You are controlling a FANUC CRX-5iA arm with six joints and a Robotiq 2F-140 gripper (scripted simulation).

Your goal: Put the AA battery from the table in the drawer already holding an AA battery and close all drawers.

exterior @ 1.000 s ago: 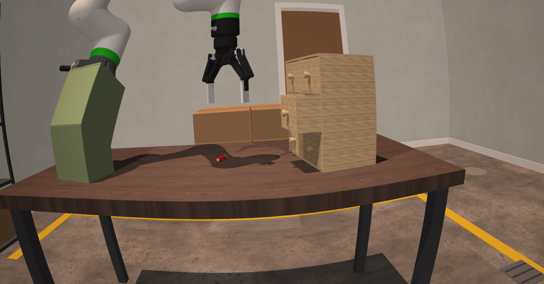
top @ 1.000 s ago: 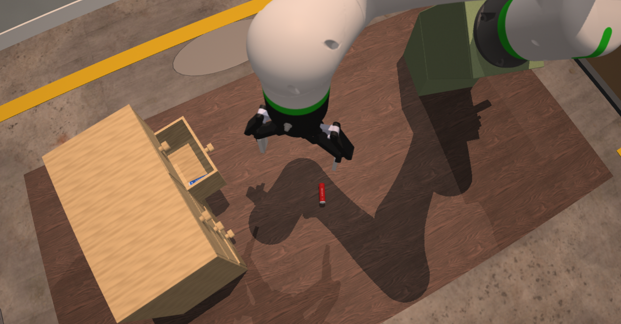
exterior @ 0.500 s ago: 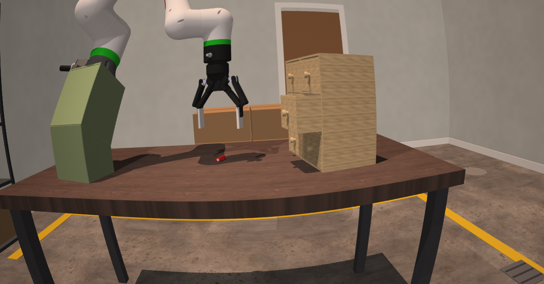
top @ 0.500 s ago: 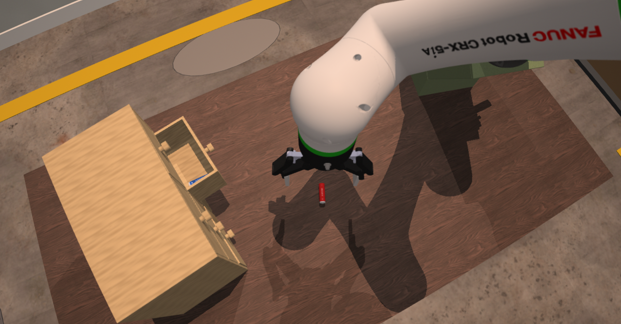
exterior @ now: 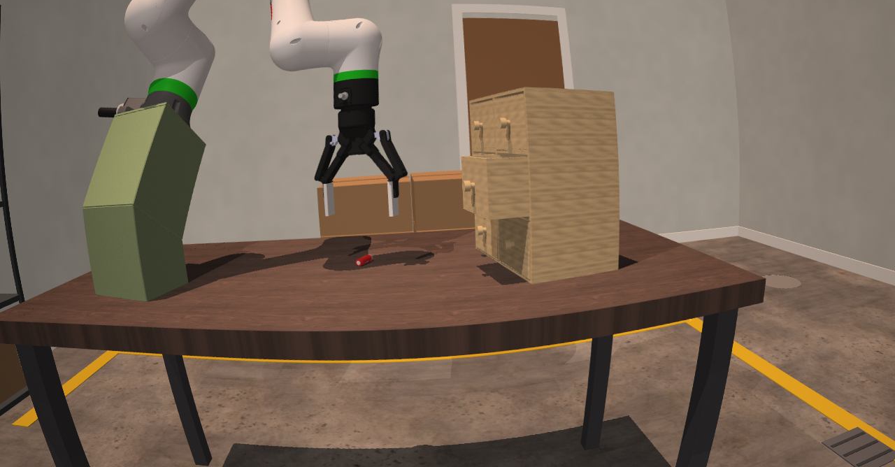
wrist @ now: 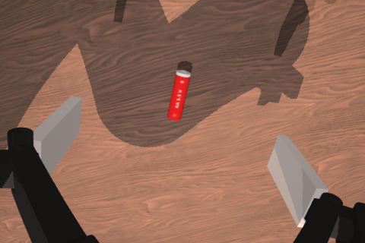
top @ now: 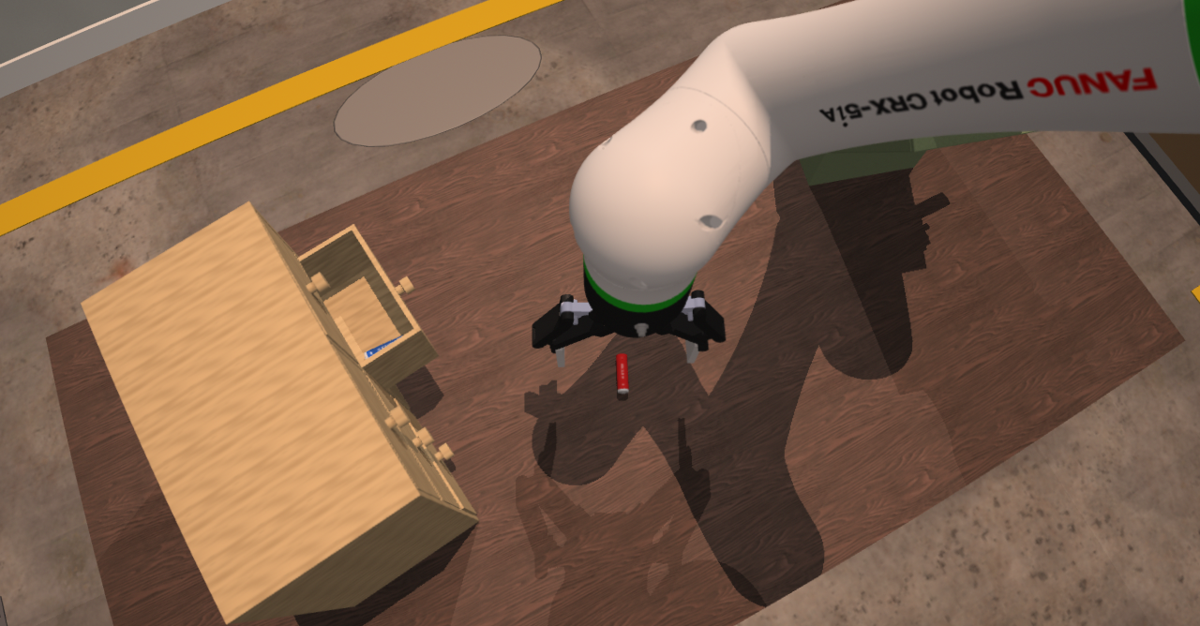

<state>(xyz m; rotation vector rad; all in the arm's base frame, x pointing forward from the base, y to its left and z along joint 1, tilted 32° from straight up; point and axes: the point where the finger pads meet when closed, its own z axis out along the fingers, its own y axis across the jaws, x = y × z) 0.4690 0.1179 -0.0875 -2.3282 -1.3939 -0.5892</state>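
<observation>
The red AA battery [top: 622,377] [exterior: 363,260] [wrist: 179,96] lies on its side on the table [top: 1048,287] [exterior: 281,305]. My gripper [top: 625,354] [exterior: 361,213] [wrist: 179,134] is open and empty, fingers pointing down, above the battery and not touching it. In the wrist view the battery shows between the fingers, toward the top. The wooden chest [top: 243,395] [exterior: 573,182] has one middle drawer [top: 408,361] [exterior: 507,185] pulled partly out. Inside it a blue object [top: 383,347] with white marks lies against the side wall, partly hidden. The other drawers look shut; their contents are hidden.
The open drawer's knob [top: 404,286] [exterior: 468,185] sticks out toward the gripper's side. More knobs jut from the shut drawers. The green robot base [exterior: 137,239] stands at the table's other end. Brown boxes [exterior: 369,207] stand behind the table.
</observation>
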